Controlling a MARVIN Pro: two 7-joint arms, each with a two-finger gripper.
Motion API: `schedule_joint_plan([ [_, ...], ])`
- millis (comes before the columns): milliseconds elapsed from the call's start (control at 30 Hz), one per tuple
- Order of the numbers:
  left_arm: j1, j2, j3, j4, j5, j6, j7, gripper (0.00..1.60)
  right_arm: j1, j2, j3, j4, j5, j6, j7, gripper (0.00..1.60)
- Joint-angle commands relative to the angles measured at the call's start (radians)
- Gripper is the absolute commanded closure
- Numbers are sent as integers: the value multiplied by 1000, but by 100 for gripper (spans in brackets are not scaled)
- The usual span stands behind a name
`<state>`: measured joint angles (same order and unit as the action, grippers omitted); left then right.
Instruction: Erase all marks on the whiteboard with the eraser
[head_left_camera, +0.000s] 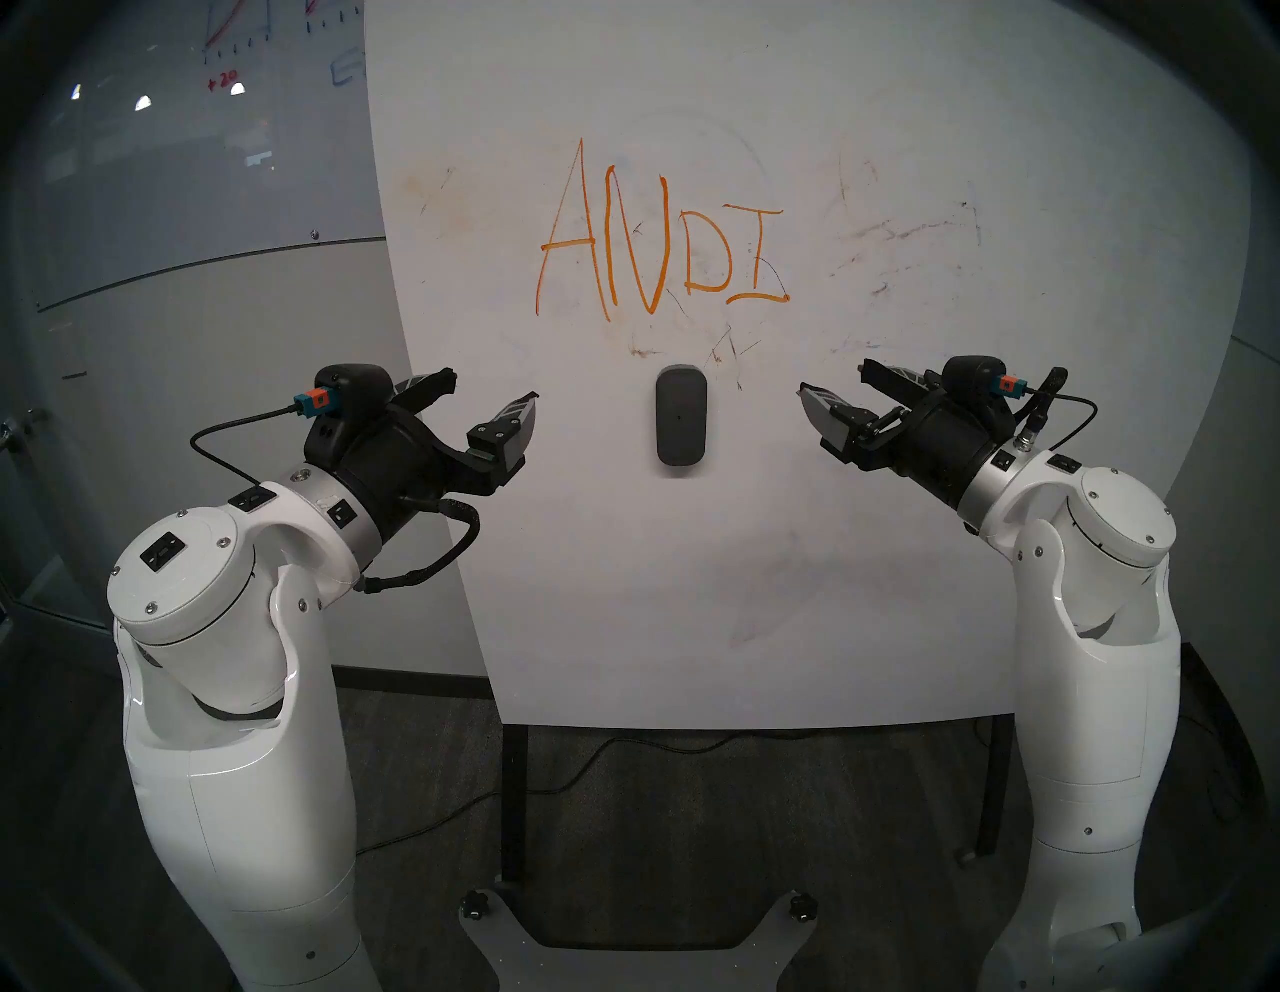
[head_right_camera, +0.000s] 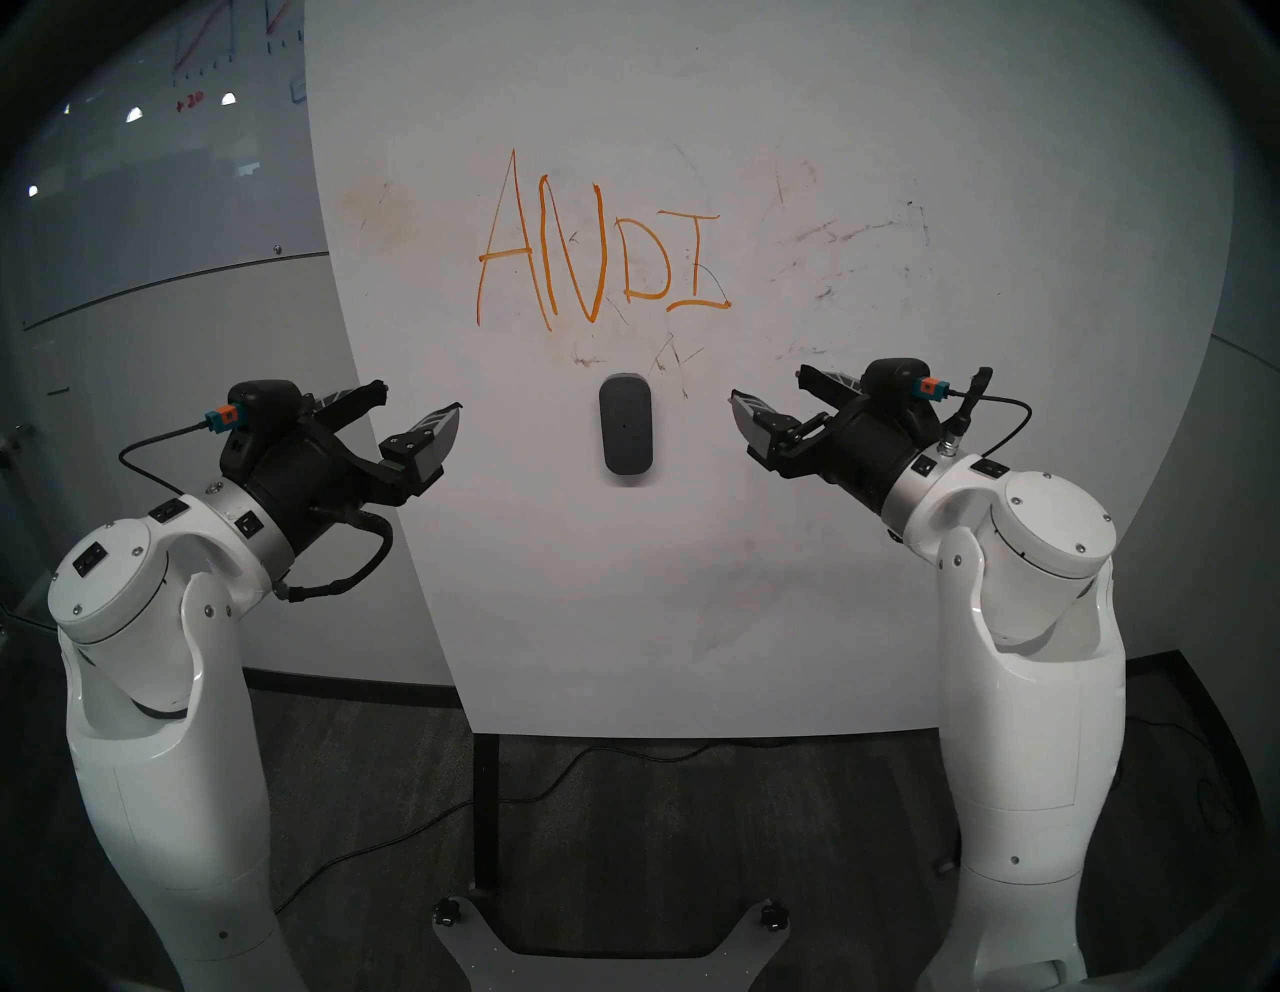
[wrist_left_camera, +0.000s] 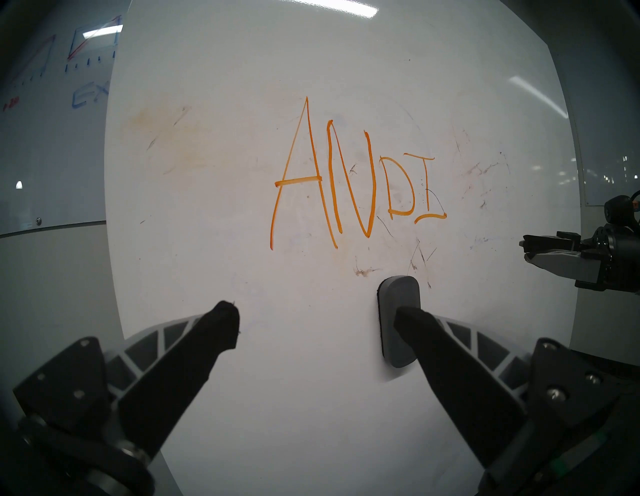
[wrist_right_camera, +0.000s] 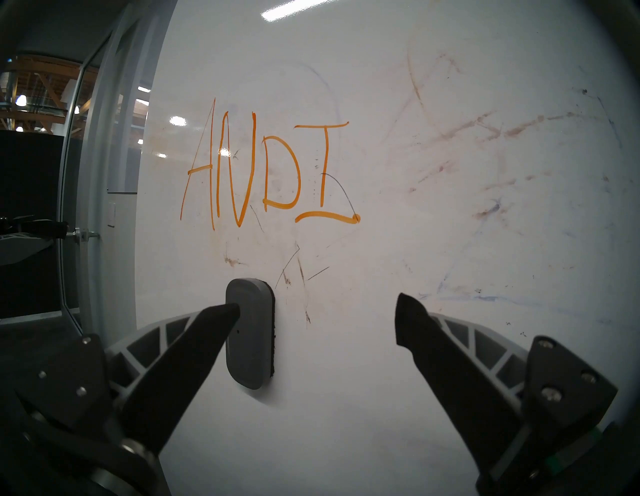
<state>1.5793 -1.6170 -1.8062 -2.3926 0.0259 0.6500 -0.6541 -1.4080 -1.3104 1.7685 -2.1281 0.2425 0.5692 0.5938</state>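
— Orange was what I noticed first: the thin hand-drawn marker letters spelling ANDI (head_left_camera: 661, 235), every stroke whole and unsmudged, across the left half of the big white rectangular whiteboard on black metal legs (head_left_camera: 831, 589).

— So nothing had been wiped?

— Not a line of it, by my reading. The dark grey oblong eraser with rounded ends (head_left_camera: 681, 415) clung upright to the panel just below the letters, well left of midway between the board's left and right edges and nearer its middle than its bottom edge. Nothing touched it.

— And the arms?

— Both were raised in front of the board, one to each side of the eraser and apart from it. The left gripper (head_left_camera: 493, 388) had its black fingers spread wide with nothing between them. The right gripper (head_left_camera: 831, 384) stood just as wide and as empty.

— What was left, then?

— All of it, I'd say: take the eraser off the board, then rub out the four letters. Faint grey-brown scuffs (head_left_camera: 900, 235) towards the board's right edge looked like old stains rather than fresh writing.
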Motion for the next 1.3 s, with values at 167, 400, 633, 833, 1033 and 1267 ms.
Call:
schedule_joint_plan([
  [167, 6, 1, 1, -12, -7, 5, -10, 0, 6, 1, 0, -13, 0, -1, 0, 0],
  [400, 31, 2, -10, -21, -14, -3, -27, 0, 6, 1, 0, -13, 0, -1, 0, 0],
  [633, 64, -2, -33, -39, -21, -5, -42, 0, 6, 1, 0, -13, 0, -1, 0, 0],
  [833, 90, -3, -66, -51, -33, -6, -61, 0, 6, 1, 0, -13, 0, -1, 0, 0],
  [1033, 105, 8, -125, -51, -67, -21, -105, 0, 6, 1, 0, -13, 0, -1, 0, 0],
  [1267, 90, 20, -216, -51, -166, -54, -207, 0, 6, 1, 0, -12, 1, -2, 1, 0],
])
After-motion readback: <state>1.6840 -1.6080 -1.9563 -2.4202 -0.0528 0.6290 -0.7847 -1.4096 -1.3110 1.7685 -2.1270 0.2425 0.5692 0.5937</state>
